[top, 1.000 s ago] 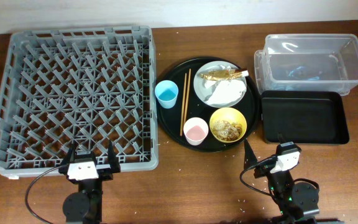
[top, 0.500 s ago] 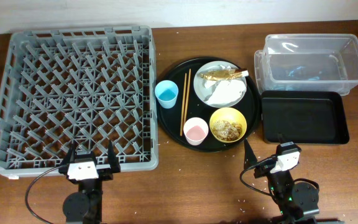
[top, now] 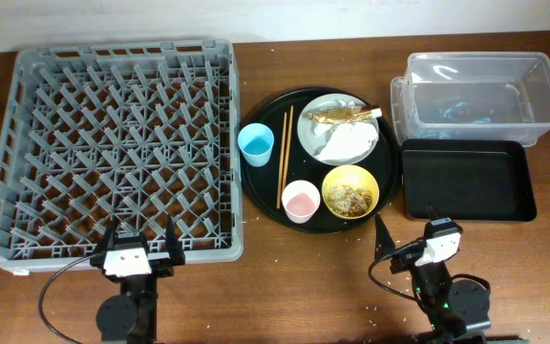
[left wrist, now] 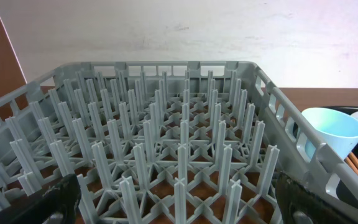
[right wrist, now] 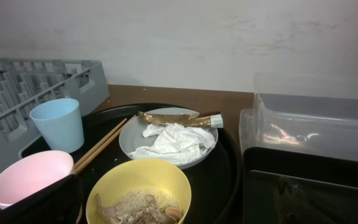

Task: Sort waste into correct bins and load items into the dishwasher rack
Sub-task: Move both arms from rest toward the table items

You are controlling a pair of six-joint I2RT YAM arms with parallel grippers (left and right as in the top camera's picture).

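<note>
Bare table (top: pixel 261 246) before round tray (top: pixel 261 191), beside rack (top: pixel 113 143)

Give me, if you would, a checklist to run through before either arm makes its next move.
1. Left gripper open and holding nothing: ok.
2. Right gripper open and holding nothing: ok.
3. Dishwasher rack free of items: ok.
4. Napkin and wrapper uncovered on top of the plate: ok.
5. Yellow bowl rid of scraps, ready for the rack: not ok.
6. Black tray bare: ok. Clear tub bare: cannot tell.
</note>
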